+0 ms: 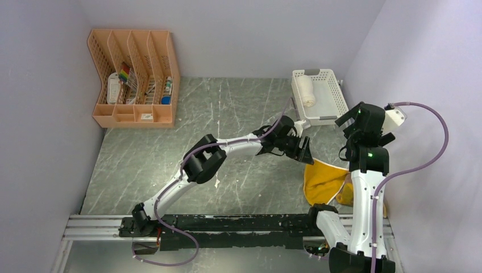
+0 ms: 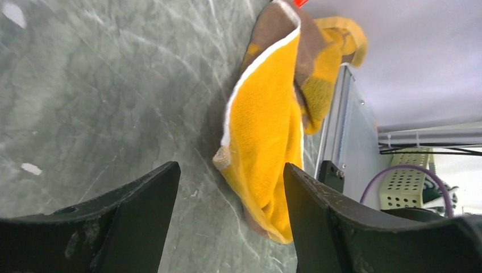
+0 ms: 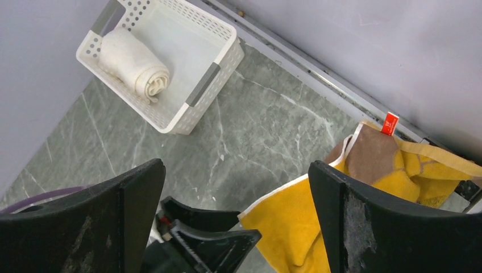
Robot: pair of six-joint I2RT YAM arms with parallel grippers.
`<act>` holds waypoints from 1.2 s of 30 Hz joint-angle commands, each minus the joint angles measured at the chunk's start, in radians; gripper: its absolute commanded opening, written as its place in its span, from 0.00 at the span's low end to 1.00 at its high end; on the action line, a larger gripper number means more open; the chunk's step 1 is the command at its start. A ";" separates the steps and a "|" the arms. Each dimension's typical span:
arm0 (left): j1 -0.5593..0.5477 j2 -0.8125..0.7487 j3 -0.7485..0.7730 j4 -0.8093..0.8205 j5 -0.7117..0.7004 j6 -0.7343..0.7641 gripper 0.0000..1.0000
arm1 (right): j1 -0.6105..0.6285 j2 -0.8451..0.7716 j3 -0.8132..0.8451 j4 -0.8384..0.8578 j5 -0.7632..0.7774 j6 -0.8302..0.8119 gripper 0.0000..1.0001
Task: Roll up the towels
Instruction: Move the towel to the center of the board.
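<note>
Cloth like this is light, soft and limp. It will sag from a single pinch and probably slide on the smooth desk [image 1: 227,114], so I would take it by a corner and an edge, not by the bunched middle.

The yellow towel [image 2: 267,131] lies crumpled at the right near corner of the desk, with its brown and yellow patterned other side showing at its far end. A cream-trimmed corner points toward the left gripper [image 2: 230,168], which hangs just short of it, jaws apart and empty. That corner looks like the best hold.

The right gripper [image 3: 236,165] hovers higher, also spread wide and holding nothing.

The cream towel [image 3: 136,62] sits already rolled in the white basket [image 3: 193,114] at the far right.

In my way: the right arm stands over part of the heap, the metal rail [image 1: 227,224] runs just beside it, and the side wall is close. An orange file rack [image 1: 133,79] sits well apart at the far left.
</note>
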 commanded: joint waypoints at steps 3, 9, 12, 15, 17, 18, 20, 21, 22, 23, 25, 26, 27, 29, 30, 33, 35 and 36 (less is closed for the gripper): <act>-0.030 0.058 0.032 0.065 -0.044 -0.020 0.67 | -0.006 -0.017 0.014 0.030 -0.003 -0.019 1.00; -0.017 0.010 -0.077 0.240 0.043 -0.021 0.08 | -0.006 -0.009 0.010 0.040 -0.018 -0.016 1.00; 0.032 -0.117 -0.286 0.390 0.043 -0.023 0.07 | -0.006 -0.006 0.013 0.049 -0.021 -0.020 1.00; 0.133 -0.322 -0.543 0.424 -0.026 0.009 0.07 | -0.005 -0.002 0.027 0.063 -0.012 -0.058 1.00; 0.224 -0.466 -0.657 0.337 -0.024 0.053 0.07 | -0.003 0.001 0.027 0.089 -0.025 -0.099 1.00; 0.268 -0.534 -0.703 0.272 -0.028 0.087 0.07 | -0.001 0.003 0.019 0.106 -0.044 -0.109 1.00; 0.345 -0.663 -0.759 0.079 -0.085 0.221 0.07 | 0.000 0.005 -0.012 0.154 -0.087 -0.125 1.00; 0.375 -0.721 -0.767 -0.045 -0.136 0.283 0.06 | 0.001 0.006 -0.031 0.188 -0.120 -0.131 1.00; 0.403 -0.769 -0.771 -0.156 -0.188 0.357 0.07 | 0.003 0.011 -0.055 0.220 -0.145 -0.134 1.00; 0.445 -0.806 -0.771 -0.276 -0.216 0.409 0.07 | 0.004 0.018 -0.079 0.252 -0.169 -0.133 0.98; 0.518 -0.855 -0.766 -0.419 -0.252 0.475 0.07 | 0.013 0.057 -0.111 0.299 -0.206 -0.135 0.96; 0.550 -0.873 -0.767 -0.466 -0.261 0.498 0.07 | 0.023 0.083 -0.121 0.317 -0.222 -0.140 0.96; 0.579 -0.890 -0.772 -0.501 -0.268 0.515 0.07 | 0.042 0.111 -0.129 0.338 -0.237 -0.150 0.95; 0.626 -0.913 -0.791 -0.528 -0.281 0.537 0.07 | 0.119 0.178 -0.132 0.378 -0.238 -0.184 0.95; 0.646 -0.920 -0.800 -0.533 -0.290 0.542 0.07 | 0.181 0.217 -0.125 0.395 -0.212 -0.209 0.95; 0.703 -0.912 -0.800 -0.557 -0.304 0.545 0.07 | 0.404 0.364 -0.055 0.390 -0.122 -0.295 0.96; 0.739 -0.904 -0.773 -0.567 -0.309 0.541 0.07 | 0.458 0.486 -0.048 0.478 -0.350 -0.346 0.97; 0.745 -0.902 -0.762 -0.572 -0.315 0.540 0.07 | 0.458 0.514 -0.060 0.519 -0.434 -0.363 0.97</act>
